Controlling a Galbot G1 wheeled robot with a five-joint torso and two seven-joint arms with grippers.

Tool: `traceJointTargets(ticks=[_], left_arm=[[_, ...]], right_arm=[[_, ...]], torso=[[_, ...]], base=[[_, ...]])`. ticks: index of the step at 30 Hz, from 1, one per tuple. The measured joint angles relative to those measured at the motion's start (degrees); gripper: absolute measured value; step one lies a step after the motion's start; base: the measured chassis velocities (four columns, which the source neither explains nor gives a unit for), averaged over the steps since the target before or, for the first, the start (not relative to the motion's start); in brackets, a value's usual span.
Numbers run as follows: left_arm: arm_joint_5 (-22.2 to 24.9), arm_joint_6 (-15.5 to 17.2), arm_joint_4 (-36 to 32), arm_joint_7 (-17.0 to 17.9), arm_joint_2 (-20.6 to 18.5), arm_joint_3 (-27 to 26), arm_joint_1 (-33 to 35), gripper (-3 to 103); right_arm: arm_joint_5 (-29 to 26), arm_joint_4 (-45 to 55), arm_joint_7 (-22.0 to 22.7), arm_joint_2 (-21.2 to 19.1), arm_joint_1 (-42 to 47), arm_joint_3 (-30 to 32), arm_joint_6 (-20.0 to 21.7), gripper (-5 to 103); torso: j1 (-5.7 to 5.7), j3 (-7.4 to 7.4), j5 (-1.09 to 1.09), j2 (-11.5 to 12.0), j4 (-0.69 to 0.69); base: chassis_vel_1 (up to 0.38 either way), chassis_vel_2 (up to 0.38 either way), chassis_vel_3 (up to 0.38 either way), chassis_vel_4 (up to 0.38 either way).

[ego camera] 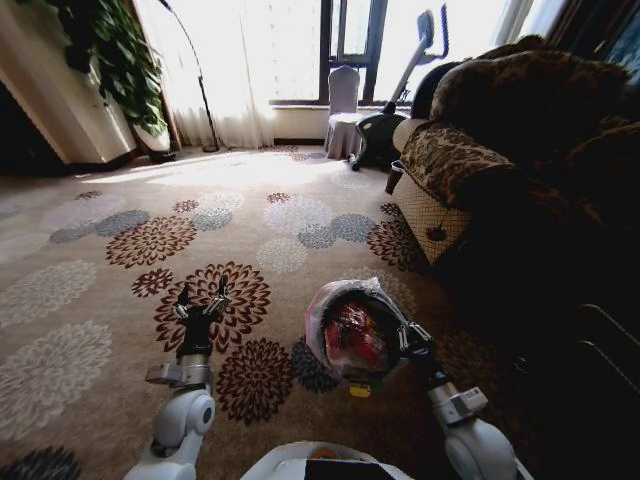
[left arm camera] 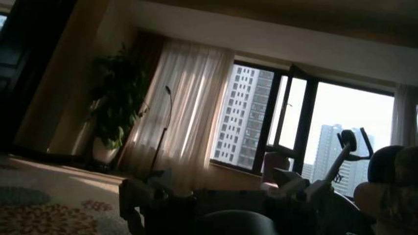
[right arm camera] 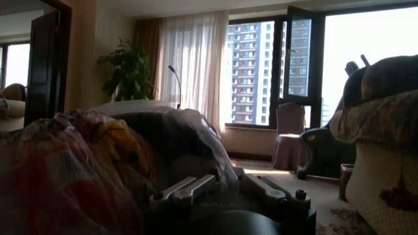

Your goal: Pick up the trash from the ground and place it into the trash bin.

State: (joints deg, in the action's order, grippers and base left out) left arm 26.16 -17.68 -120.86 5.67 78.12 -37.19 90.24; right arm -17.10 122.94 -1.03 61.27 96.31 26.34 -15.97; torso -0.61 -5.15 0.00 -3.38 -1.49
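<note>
The trash bin (ego camera: 318, 318), black with a ruffled whitish liner, hangs from my right gripper above the carpet just ahead of me, right of centre. Red and white trash (ego camera: 350, 335) lies inside it. A small yellow-green piece (ego camera: 360, 388) is on the bin's near side. My right gripper (ego camera: 412, 333) is at the bin's right rim. In the right wrist view the right gripper (right arm camera: 232, 174) has its tips close together at the edge of the liner (right arm camera: 196, 132); they pinch it. My left gripper (ego camera: 201, 298) is held open over the carpet left of the bin, nothing in it, and the left gripper (left arm camera: 212, 193) faces the window.
A patterned sofa (ego camera: 480, 160) fills the right side. An exercise bike (ego camera: 400, 100) and a covered chair (ego camera: 343, 110) stand by the window. A potted plant (ego camera: 120, 60) and a floor lamp (ego camera: 195, 80) are at the far left. Open flowered carpet (ego camera: 200, 220) lies ahead and left.
</note>
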Motion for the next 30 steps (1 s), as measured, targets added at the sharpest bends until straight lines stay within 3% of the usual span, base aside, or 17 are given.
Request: traceJointTargets(ticks=[24,27,30], left_arm=[[-0.15,-0.05,1.10,-0.15,0.45,0.67,-0.61,100],[-0.15,-0.07,1.12,-0.18,0.61,0.79,-0.61,100],[-0.16,-0.11,1.16,-0.22,0.69,0.89,-0.59,100]], right_arm=[[0.00,0.13,-0.03,0.14,1.14,0.81,-0.21,0],[0.02,0.17,-0.02,0.16,1.20,0.94,-0.23,0],[0.14,0.18,-0.01,0.37,1.54,1.01,-0.35,0]], torso=[[0.02,0.01,0.04,0.00,0.01],[0.01,0.01,-0.06,0.00,0.00],[0.01,0.00,0.05,0.00,0.00]], base=[[0.299,-0.301,-0.304,0.301],[0.298,-0.304,-0.295,0.296],[0.302,-0.296,-0.305,0.300]])
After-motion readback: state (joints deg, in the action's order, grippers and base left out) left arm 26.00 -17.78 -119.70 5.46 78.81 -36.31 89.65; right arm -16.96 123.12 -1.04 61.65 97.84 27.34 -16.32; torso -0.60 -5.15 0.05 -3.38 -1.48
